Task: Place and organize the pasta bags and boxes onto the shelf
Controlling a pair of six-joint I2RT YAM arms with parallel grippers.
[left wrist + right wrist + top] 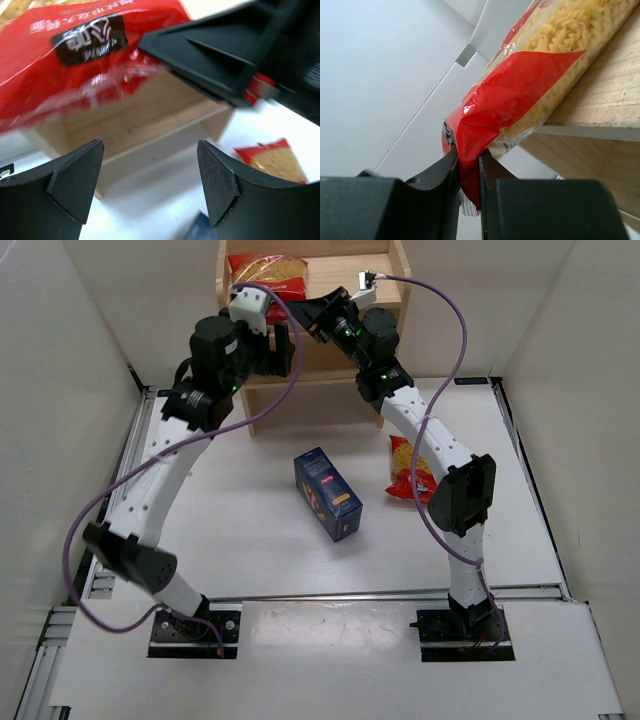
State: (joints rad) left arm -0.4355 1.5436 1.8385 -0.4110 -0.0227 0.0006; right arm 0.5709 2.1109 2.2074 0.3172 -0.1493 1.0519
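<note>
At shelf (605, 100), right jaws pinching bag (520, 100), left jaws wide

Dark label (89, 39) on the bag (35, 90): white characters, unreadable

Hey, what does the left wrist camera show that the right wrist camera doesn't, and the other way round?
Only the left wrist view shows the second bag lying on the table, a corner of the blue box, the dark label on the shelf bag, and the left gripper open and empty. Only the right wrist view shows spiral pasta through that bag's clear part. Both show the shelf bag resting on the wooden shelf.
</note>
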